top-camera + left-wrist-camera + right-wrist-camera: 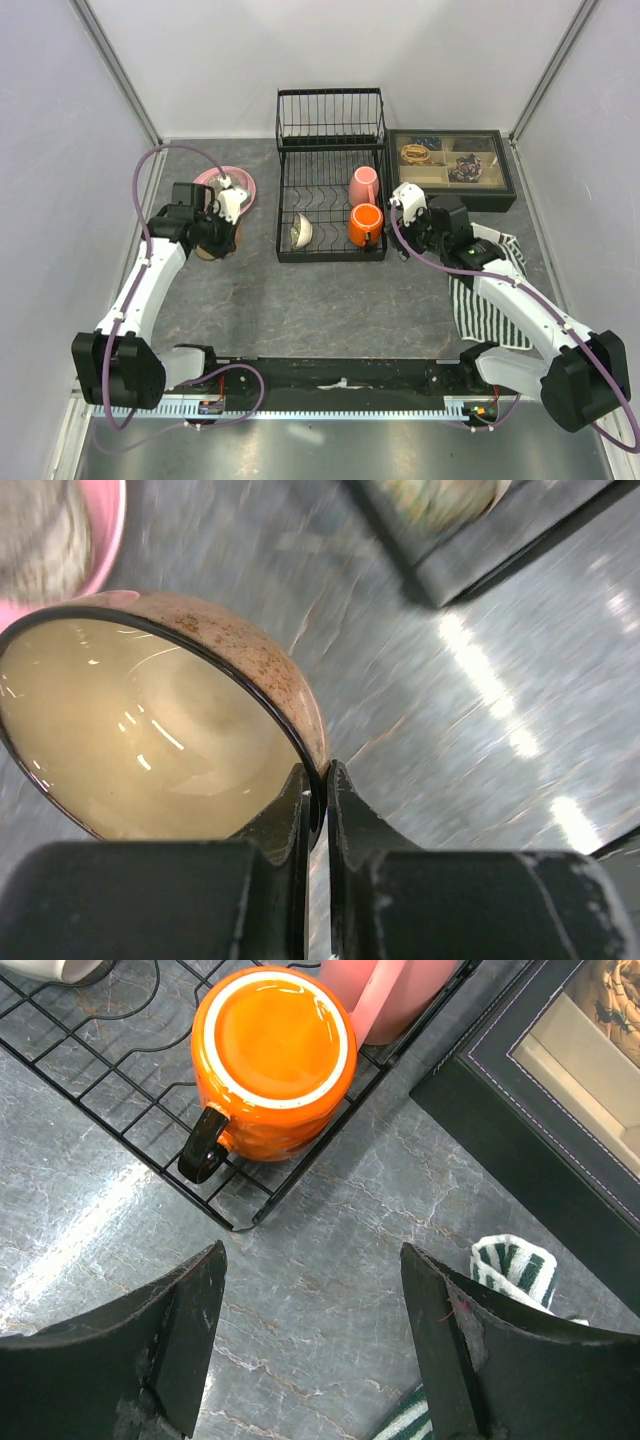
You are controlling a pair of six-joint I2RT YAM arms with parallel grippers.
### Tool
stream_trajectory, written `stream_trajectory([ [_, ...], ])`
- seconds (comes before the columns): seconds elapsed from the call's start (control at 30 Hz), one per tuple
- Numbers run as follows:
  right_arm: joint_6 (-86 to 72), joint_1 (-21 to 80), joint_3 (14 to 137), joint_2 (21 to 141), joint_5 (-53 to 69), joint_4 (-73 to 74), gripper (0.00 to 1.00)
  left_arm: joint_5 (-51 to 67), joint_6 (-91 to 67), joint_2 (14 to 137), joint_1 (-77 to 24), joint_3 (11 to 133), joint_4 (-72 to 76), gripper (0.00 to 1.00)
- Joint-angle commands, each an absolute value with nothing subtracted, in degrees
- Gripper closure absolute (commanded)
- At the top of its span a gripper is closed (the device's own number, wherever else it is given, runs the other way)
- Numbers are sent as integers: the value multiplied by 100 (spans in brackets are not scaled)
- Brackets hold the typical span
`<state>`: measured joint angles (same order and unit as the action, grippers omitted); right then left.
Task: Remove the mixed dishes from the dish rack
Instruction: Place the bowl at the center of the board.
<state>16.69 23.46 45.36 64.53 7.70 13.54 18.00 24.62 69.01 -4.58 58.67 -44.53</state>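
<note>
The black wire dish rack (330, 150) stands at the back centre. In its flat basket are a pink mug (363, 185), an upside-down orange mug (366, 225) (272, 1055) and a small pale bowl (300, 232). My left gripper (222, 232) (325, 780) is shut on the rim of the brown bowl (213, 248) (150, 730), left of the rack and tilted. Just behind it, a pink plate (240, 185) (108, 540) lies on the table with a grey speckled plate (35, 530) on it. My right gripper (402, 212) (312, 1290) stands open over bare table by the rack's front right corner, holding nothing.
A dark compartmented tray of trinkets (452, 168) (540, 1130) sits right of the rack. A green-and-white striped cloth (495, 300) (510, 1265) lies under the right arm. Grey walls close in on the left, back and right.
</note>
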Motion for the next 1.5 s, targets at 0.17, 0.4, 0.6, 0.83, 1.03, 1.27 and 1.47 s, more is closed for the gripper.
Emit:
stream_trajectory([
  [0.17, 1643, 2338, 4641, 6372, 879, 1072, 21, 581, 3630, 6680, -343, 5345, -3929, 98],
  [0.4, 1635, 2329, 4605, 6337, 896, 1046, 21, 220, 3867, 6987, -273, 5072, -3621, 98],
  [0.6, 1652, 2338, 4588, 6354, 905, 1046, 21, 9, 4034, 7294, -115, 4957, -3226, 98],
  [0.83, 1661, 2329, 4588, 6390, 923, 1037, 21, -158, 4148, 7681, -18, 5010, -2962, 98],
  [1.03, 1670, 2329, 4553, 6355, 923, 1055, 21, -264, 4228, 7954, -9, 5124, -2786, 99],
  [1.27, 1687, 2329, 4518, 6354, 914, 1055, 21, -115, 4289, 8034, -9, 5256, -2856, 98],
  [1.47, 1670, 2338, 4588, 6477, 958, 1063, 21, -35, 4324, 7963, -9, 5379, -3041, 98],
])
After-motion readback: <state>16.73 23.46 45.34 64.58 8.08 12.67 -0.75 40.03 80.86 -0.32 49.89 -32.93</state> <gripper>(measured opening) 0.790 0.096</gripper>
